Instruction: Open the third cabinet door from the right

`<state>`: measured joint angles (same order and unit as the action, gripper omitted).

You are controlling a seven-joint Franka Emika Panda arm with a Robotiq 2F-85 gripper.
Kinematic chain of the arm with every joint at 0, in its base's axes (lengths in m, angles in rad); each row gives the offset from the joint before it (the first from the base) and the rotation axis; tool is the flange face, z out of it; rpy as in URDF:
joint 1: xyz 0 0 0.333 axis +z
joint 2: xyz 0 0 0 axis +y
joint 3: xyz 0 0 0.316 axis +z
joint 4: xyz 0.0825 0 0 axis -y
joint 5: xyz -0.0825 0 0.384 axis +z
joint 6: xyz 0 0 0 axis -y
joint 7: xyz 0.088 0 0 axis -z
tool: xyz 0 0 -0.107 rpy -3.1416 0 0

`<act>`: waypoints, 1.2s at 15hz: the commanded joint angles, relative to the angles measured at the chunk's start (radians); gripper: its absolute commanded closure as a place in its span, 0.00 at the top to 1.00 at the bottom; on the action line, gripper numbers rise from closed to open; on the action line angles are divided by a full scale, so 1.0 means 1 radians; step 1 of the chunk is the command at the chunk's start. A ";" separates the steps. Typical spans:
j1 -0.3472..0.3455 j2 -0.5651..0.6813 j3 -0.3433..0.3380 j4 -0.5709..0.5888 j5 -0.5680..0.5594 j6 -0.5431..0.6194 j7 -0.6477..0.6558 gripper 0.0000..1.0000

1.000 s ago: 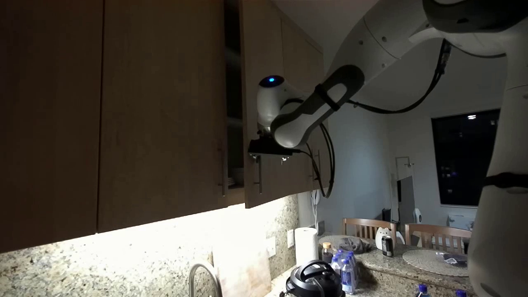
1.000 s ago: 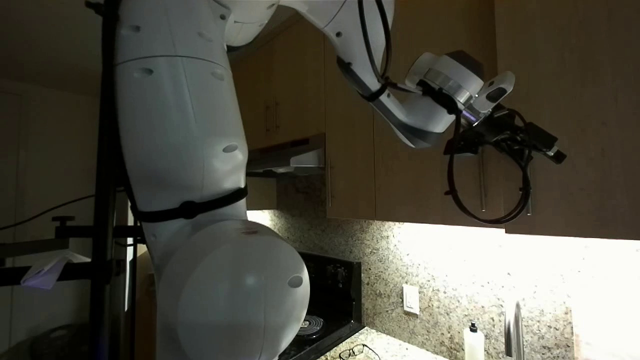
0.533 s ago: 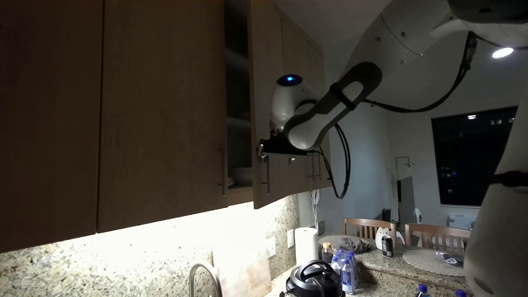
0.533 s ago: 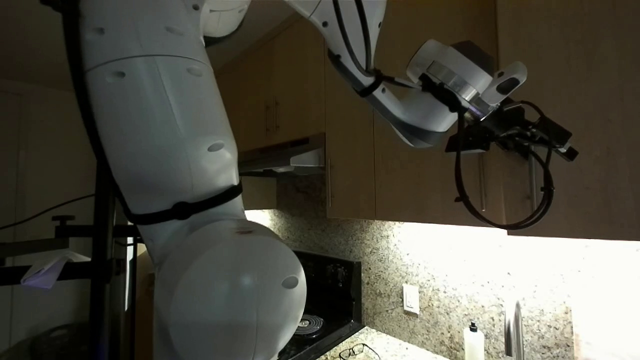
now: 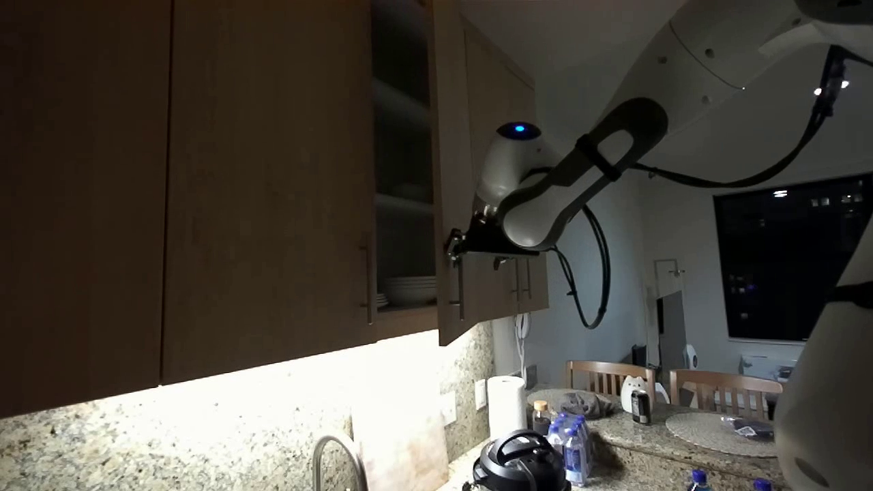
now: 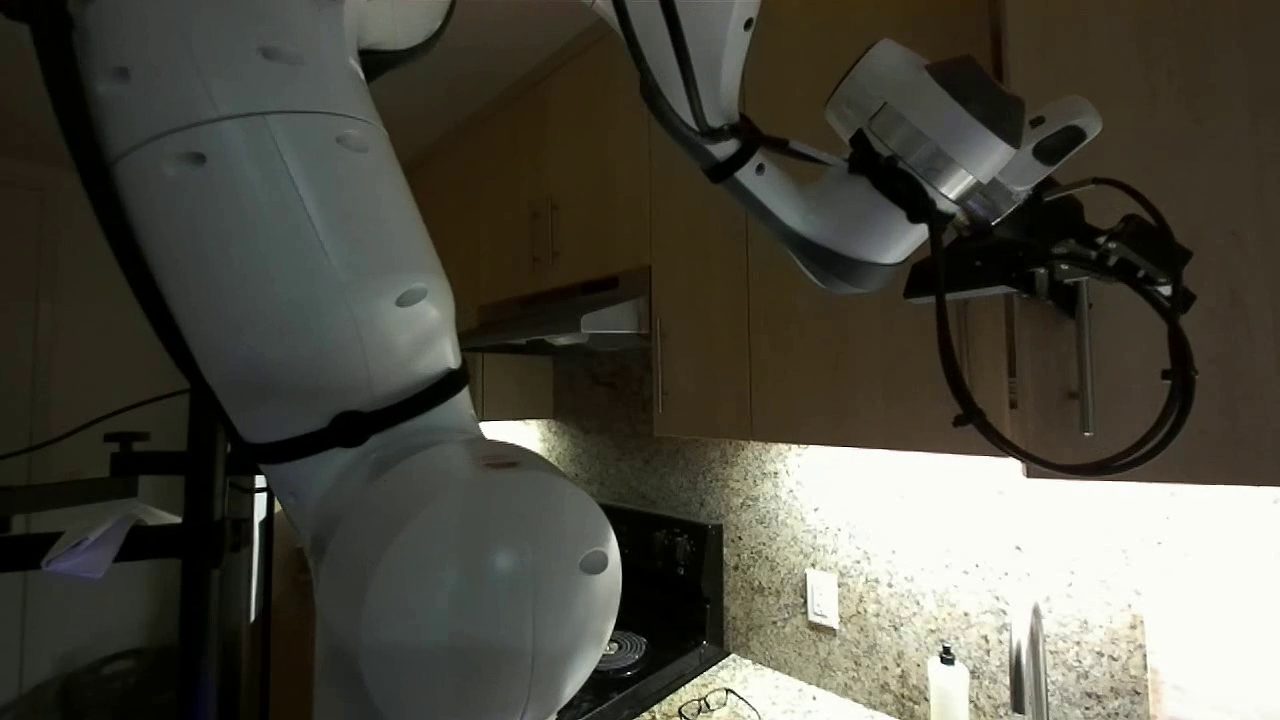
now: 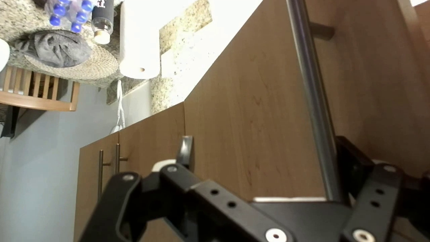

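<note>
Change, last 1 s: target door (image 5: 453, 181) swings further out; gap at its free edge is wider in an exterior view. Shelf (image 5: 402, 203) and bowls (image 5: 409, 290) inside show more fully. Arm (image 5: 665, 85) shifts outward w/ the door. Adj. door (image 5: 273, 191) stays closed.

EE state: gripper (image 7: 267, 153) fingers (image 7: 352, 164) stand apart, not clamped. Metal bar handle (image 7: 313, 84) runs btwn them, close to the finger at R of wrist view; touching or just beside, can't tell which.

Door pos.: upper row, next to adj. door's handle edge, partly open. Implication (est.): pull phase, well under way but not complete; that finger prob. drags the handle. Next: cont. outward arc, keep handle btwn fingers. Caution: w/o a grip, handle may slip off & door may stall or swing back.
</note>
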<state>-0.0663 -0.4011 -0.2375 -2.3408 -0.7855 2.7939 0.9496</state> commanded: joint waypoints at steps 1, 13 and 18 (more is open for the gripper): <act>-0.037 -0.074 -0.092 -0.044 -0.014 -0.062 -0.120 1.00; 0.066 -0.072 -0.124 -0.076 0.059 0.074 -0.156 1.00; 0.070 -0.072 -0.125 -0.076 0.059 0.073 -0.156 1.00</act>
<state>0.0034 -0.4733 -0.3625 -2.4165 -0.7269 2.8670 0.7939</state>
